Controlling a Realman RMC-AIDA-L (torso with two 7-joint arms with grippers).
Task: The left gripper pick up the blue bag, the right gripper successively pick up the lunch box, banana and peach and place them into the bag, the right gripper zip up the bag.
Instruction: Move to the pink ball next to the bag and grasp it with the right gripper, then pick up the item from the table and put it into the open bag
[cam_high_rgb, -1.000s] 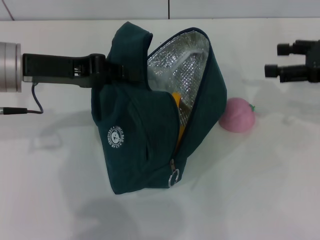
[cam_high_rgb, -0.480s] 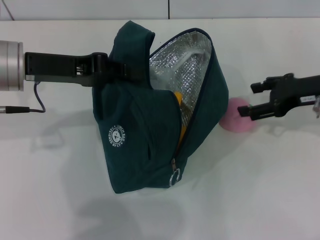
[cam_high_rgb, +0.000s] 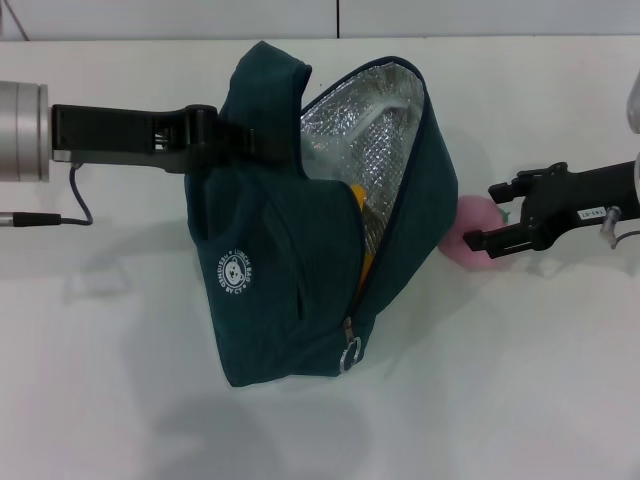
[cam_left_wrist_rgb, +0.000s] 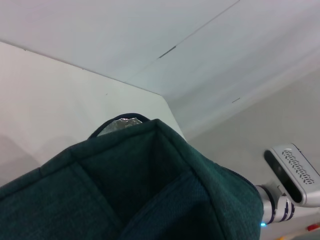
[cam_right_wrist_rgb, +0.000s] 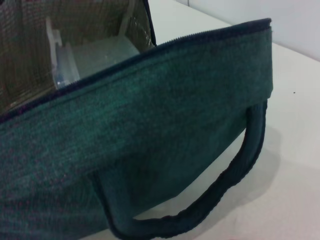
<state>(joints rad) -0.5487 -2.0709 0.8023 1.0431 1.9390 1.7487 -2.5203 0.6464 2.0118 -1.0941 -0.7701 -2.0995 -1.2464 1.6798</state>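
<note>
My left gripper (cam_high_rgb: 250, 146) is shut on the upper flap of the blue bag (cam_high_rgb: 280, 270) and holds it up over the table, mouth open toward the right. Its silver foil lining (cam_high_rgb: 375, 130) shows. Inside, the yellow banana (cam_high_rgb: 362, 222) peeks out, and the clear lunch box (cam_right_wrist_rgb: 92, 52) lies deeper in. The left wrist view shows the bag's fabric (cam_left_wrist_rgb: 150, 190), with the table and white walls beyond. The pink peach (cam_high_rgb: 456, 238) lies on the table just right of the bag. My right gripper (cam_high_rgb: 482, 215) is open, with its fingers close to the peach, not yet around it.
The white table (cam_high_rgb: 520, 380) runs all around. The bag's metal zip ring (cam_high_rgb: 348, 353) hangs at the lower end of its opening. One padded handle (cam_right_wrist_rgb: 235, 170) droops from the bag's side close to the right wrist. A black cable (cam_high_rgb: 70, 200) trails from the left arm.
The right gripper has come in from the far right and dropped down to the peach, its fingers now close to it. The left gripper and the bag have held still.
</note>
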